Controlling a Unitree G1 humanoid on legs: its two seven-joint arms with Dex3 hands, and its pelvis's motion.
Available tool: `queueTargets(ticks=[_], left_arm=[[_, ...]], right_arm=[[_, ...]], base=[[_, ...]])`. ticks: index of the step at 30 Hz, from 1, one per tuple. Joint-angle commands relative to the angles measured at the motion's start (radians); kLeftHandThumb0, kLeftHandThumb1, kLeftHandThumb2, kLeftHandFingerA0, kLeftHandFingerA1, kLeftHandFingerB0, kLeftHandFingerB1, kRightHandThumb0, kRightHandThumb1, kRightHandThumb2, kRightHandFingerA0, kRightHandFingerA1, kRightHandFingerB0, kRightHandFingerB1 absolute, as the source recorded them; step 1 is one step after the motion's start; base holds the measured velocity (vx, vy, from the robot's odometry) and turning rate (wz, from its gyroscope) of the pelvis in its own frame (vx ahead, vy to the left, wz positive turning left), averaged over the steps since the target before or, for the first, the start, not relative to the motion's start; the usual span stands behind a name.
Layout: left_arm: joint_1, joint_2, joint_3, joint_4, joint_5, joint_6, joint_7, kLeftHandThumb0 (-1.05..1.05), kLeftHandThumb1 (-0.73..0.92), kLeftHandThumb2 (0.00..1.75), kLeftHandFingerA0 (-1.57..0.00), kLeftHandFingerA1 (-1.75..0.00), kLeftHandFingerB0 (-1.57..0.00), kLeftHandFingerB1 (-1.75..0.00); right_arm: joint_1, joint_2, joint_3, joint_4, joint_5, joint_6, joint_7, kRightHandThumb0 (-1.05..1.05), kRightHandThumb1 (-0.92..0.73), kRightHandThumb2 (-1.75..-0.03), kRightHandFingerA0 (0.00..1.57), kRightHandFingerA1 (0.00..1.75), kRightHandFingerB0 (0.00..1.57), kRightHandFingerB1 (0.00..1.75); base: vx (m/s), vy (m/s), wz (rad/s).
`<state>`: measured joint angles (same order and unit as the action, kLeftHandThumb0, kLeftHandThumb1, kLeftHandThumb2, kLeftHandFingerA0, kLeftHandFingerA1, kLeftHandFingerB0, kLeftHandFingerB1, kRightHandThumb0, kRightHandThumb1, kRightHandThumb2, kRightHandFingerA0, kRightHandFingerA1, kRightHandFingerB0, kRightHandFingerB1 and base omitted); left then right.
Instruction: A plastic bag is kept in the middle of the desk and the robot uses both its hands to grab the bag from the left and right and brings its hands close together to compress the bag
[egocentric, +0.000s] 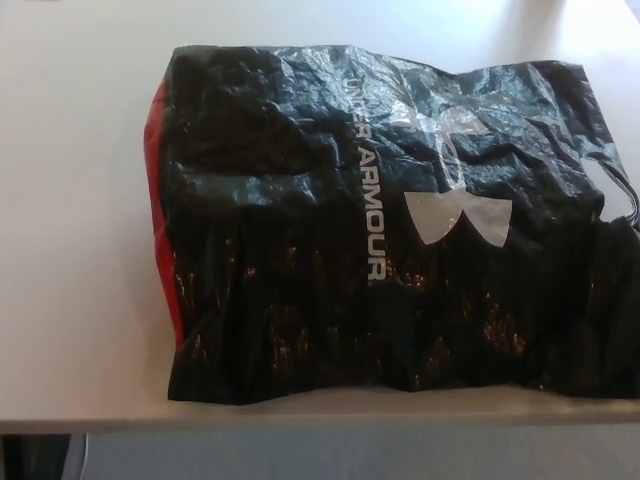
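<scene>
A large black plastic bag (330, 230) lies flat and crinkled on the white desk (70, 200). It carries white lettering and a white logo across its middle, and a red side panel shows along its left edge. Its right end runs out of the picture, with a thin black drawstring at the far right. Its front edge sits close to the desk's near edge. Neither of my hands shows in the head view.
Bare white desk surface lies to the left of the bag and behind it. The desk's front edge (300, 425) crosses the bottom of the picture, with grey floor below it.
</scene>
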<state>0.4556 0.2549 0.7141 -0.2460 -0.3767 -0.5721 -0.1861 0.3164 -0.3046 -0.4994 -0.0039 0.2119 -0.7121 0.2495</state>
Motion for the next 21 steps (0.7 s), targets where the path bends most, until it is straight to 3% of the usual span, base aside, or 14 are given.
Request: queueTargets(ticks=[1, 3, 5, 7, 10, 11, 12, 13, 14, 15, 17, 19, 20, 21], left_arm=[[-0.216, 0.175, 0.078, -0.025, -0.015, 0.169, 0.128, -0.78, 0.92, 0.76, -0.26, -0.47, -0.23, -0.32], [-0.290, 0.217, 0.069, -0.003, -0.003, 0.205, 0.137, -0.80, 0.92, 0.76, -0.25, -0.47, -0.24, -0.34], [-0.344, 0.239, 0.058, 0.020, 0.024, 0.222, 0.146, -0.81, 0.92, 0.77, -0.27, -0.49, -0.23, -0.35], [-0.511, 0.292, 0.004, 0.149, 0.104, 0.231, 0.174, -0.79, 0.92, 0.71, -0.32, -0.52, -0.24, -0.36], [-0.602, 0.315, -0.031, 0.224, 0.150, 0.252, 0.189, -0.77, 0.92, 0.70, -0.34, -0.52, -0.27, -0.37], [-0.649, 0.323, -0.060, 0.266, 0.172, 0.262, 0.192, -0.76, 0.92, 0.69, -0.33, -0.52, -0.26, -0.37], [-0.690, 0.330, -0.087, 0.305, 0.194, 0.271, 0.197, -0.76, 0.92, 0.69, -0.33, -0.52, -0.26, -0.37], [-0.721, 0.334, -0.110, 0.342, 0.212, 0.277, 0.199, -0.75, 0.92, 0.70, -0.32, -0.51, -0.26, -0.36], [-0.737, 0.333, -0.120, 0.362, 0.220, 0.276, 0.204, -0.74, 0.92, 0.70, -0.34, -0.51, -0.27, -0.35], [-0.755, 0.331, -0.131, 0.383, 0.229, 0.275, 0.211, -0.74, 0.92, 0.70, -0.34, -0.51, -0.27, -0.35], [-0.823, 0.324, -0.184, 0.509, 0.256, 0.254, 0.212, -0.74, 0.92, 0.71, -0.30, -0.52, -0.24, -0.35], [-0.850, 0.323, -0.204, 0.588, 0.277, 0.221, 0.222, -0.72, 0.92, 0.71, -0.28, -0.50, -0.24, -0.34], [-0.867, 0.319, -0.219, 0.648, 0.293, 0.191, 0.231, -0.71, 0.92, 0.73, -0.28, -0.51, -0.24, -0.37], [-0.873, 0.318, -0.224, 0.667, 0.297, 0.179, 0.235, -0.71, 0.92, 0.73, -0.28, -0.51, -0.24, -0.37]], right_arm=[[-0.230, -0.144, -0.047, -0.035, 0.025, 0.226, -0.083, -0.77, -0.66, -1.02, 0.04, 0.27, 0.08, 0.27], [-0.324, -0.173, -0.046, 0.014, -0.008, 0.213, -0.094, -0.75, -0.67, -1.04, 0.03, 0.34, 0.05, 0.28], [-0.386, -0.189, -0.046, 0.052, -0.044, 0.190, -0.110, -0.76, -0.84, -0.67, 0.10, 0.37, 0.14, 0.24], [-0.535, -0.214, -0.004, 0.106, -0.084, 0.286, -0.149, -0.78, -0.69, -1.07, 0.04, 0.49, 0.00, 0.37], [-0.612, -0.226, 0.030, 0.152, -0.132, 0.314, -0.156, -0.75, -0.71, -1.06, 0.04, 0.43, 0.05, 0.33], [-0.657, -0.235, 0.051, 0.205, -0.150, 0.311, -0.152, -0.76, -0.90, -0.68, 0.04, 0.33, 0.09, 0.28], [-0.699, -0.242, 0.071, 0.259, -0.165, 0.305, -0.150, -0.76, -0.90, -0.68, 0.04, 0.33, 0.09, 0.28], [-0.735, -0.249, 0.091, 0.316, -0.165, 0.297, -0.131, -0.77, -0.71, -1.07, 0.03, 0.36, 0.05, 0.32], [-0.750, -0.251, 0.100, 0.341, -0.160, 0.294, -0.122, -0.75, -0.90, -0.68, 0.03, 0.29, 0.06, 0.27], [-0.767, -0.252, 0.110, 0.369, -0.151, 0.292, -0.110, -0.75, -0.90, -0.68, 0.03, 0.29, 0.06, 0.27], [-0.826, -0.254, 0.150, 0.481, -0.201, 0.301, -0.135, -0.84, -0.73, -1.07, 0.02, 0.37, 0.11, 0.33], [-0.847, -0.245, 0.169, 0.522, -0.217, 0.314, -0.159, -0.85, -0.73, -1.06, 0.00, 0.38, 0.12, 0.35], [-0.859, -0.233, 0.180, 0.549, -0.219, 0.328, -0.169, -0.75, -0.88, -0.67, 0.09, 0.31, 0.11, 0.27], [-0.863, -0.231, 0.185, 0.559, -0.219, 0.331, -0.172, -0.75, -0.88, -0.67, 0.09, 0.31, 0.11, 0.27]], base=[[0.00, 0.000, 0.00], [0.00, 0.000, 0.00], [0.00, 0.000, 0.00], [0.00, 0.000, 0.00], [0.00, 0.000, 0.00], [0.00, 0.000, 0.00], [0.00, 0.000, 0.00], [0.00, 0.000, 0.00], [0.00, 0.000, 0.00], [0.00, 0.000, 0.00], [0.00, 0.000, 0.00], [0.00, 0.000, 0.00], [0.00, 0.000, 0.00], [0.00, 0.000, 0.00]])
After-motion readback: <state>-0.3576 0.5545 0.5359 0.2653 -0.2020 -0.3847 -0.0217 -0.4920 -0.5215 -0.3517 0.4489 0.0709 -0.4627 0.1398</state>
